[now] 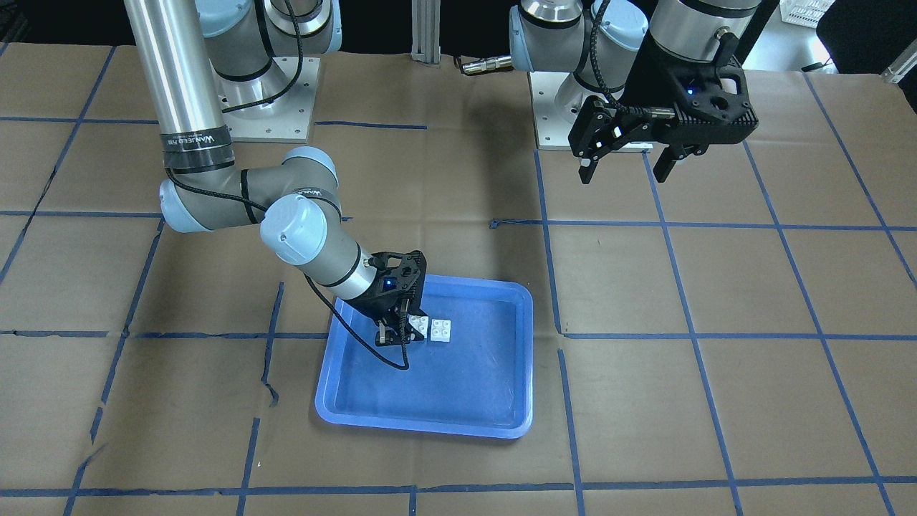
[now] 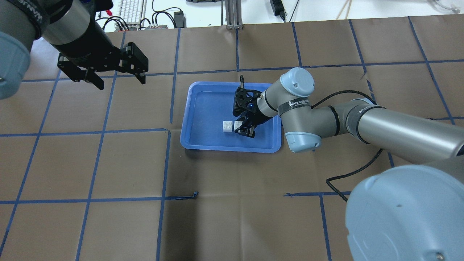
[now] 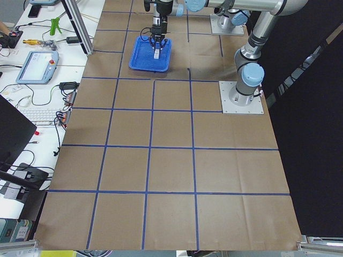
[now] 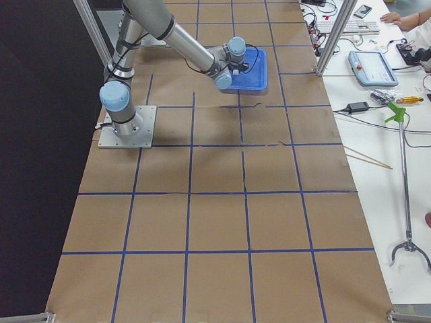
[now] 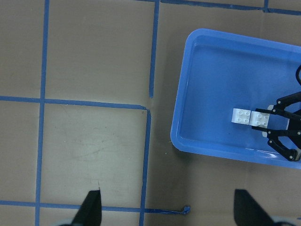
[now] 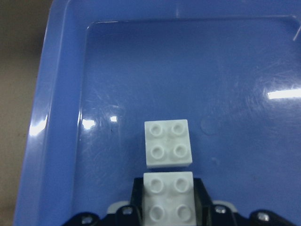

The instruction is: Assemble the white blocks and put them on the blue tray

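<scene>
The blue tray (image 1: 423, 428) lies at mid-table. Two white blocks rest side by side inside it, with a small gap between them, studs up. My right gripper (image 1: 394, 331) is low in the tray, shut on one white block (image 1: 418, 326); the other white block (image 1: 440, 330) lies free beside it. In the right wrist view the held block (image 6: 169, 197) sits between the fingers, with the free block (image 6: 168, 143) just ahead. My left gripper (image 2: 121, 83) is open and empty, high above the bare table, well away from the tray (image 2: 195, 145).
Brown paper with a blue tape grid covers the table (image 2: 232, 203). The arm bases (image 1: 269, 107) stand at the robot's side. A keyboard and cables (image 2: 130, 11) lie beyond the far edge. The right arm's cable (image 2: 359, 170) hangs near the tray.
</scene>
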Controlling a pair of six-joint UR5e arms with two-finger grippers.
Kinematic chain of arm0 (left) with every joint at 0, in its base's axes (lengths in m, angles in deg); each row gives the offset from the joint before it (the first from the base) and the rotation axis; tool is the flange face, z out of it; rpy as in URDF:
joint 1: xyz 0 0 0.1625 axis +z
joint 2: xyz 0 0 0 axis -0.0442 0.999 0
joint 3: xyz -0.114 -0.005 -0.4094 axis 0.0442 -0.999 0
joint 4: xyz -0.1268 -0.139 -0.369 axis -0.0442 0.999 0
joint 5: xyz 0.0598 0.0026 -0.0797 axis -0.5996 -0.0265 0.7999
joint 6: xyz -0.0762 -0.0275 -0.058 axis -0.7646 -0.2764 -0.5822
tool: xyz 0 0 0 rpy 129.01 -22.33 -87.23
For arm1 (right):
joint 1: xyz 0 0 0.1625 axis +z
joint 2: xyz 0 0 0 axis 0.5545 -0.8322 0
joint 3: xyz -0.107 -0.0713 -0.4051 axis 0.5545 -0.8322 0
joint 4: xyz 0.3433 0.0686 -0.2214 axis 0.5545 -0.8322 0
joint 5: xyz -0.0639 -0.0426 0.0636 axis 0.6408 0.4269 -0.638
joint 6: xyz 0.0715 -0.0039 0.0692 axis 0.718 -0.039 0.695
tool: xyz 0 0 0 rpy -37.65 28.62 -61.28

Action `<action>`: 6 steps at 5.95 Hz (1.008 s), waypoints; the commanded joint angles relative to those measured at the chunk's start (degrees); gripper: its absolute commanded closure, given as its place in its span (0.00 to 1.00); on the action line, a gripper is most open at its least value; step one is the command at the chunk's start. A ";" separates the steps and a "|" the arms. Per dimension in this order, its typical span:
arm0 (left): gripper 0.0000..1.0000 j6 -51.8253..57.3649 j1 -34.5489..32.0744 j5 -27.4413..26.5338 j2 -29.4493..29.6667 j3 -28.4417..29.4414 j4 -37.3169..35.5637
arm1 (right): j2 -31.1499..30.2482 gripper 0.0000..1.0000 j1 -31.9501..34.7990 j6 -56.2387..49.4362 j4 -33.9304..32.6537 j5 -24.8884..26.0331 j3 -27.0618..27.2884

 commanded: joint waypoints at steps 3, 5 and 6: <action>0.01 0.02 0.01 0.02 -0.25 0.00 0.00 | 0.24 0.73 0.54 0.03 -0.06 -0.01 -0.21; 0.00 -0.06 0.01 0.02 -0.51 -0.09 0.00 | 0.59 0.73 0.54 0.03 -1.54 -0.01 -0.21; 0.01 -0.06 0.01 0.02 -0.51 -0.09 0.00 | 1.03 0.73 0.54 0.64 -1.82 -0.01 -0.21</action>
